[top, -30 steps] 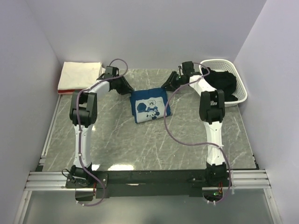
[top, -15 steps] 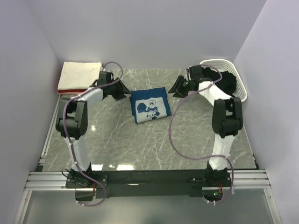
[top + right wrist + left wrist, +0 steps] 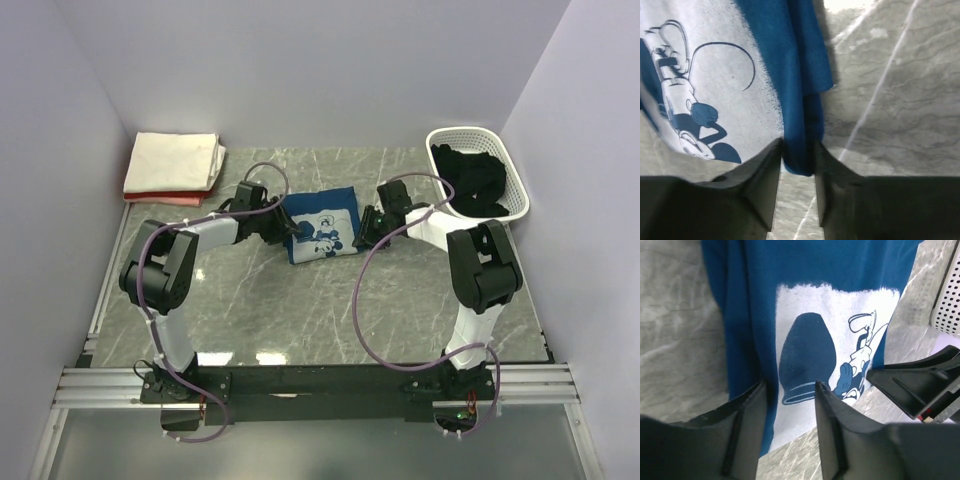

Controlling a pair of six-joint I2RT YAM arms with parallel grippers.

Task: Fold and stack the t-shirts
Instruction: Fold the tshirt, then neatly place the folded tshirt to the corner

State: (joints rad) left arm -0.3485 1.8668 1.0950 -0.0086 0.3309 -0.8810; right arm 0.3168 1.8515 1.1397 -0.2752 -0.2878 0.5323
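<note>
Navy shirt (image 3: 320, 232) lies folded, print up, at the middle of the worktop (image 3: 300, 310); the right gripper (image 3: 362, 233) has its jaws around a fold at the shirt's right edge; the left gripper (image 3: 288, 230) straddles the left edge; whether its jaws pinch I cannot tell.

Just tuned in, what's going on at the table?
Both arms are at the folded navy blue t-shirt mid-table. The left gripper sits at its left edge, jaws open. The right gripper has the right edge between its jaws, grip unclear. A cream-white and pink-red stack sits at the far left corner, and a black shirt lies in the white basket.
</note>
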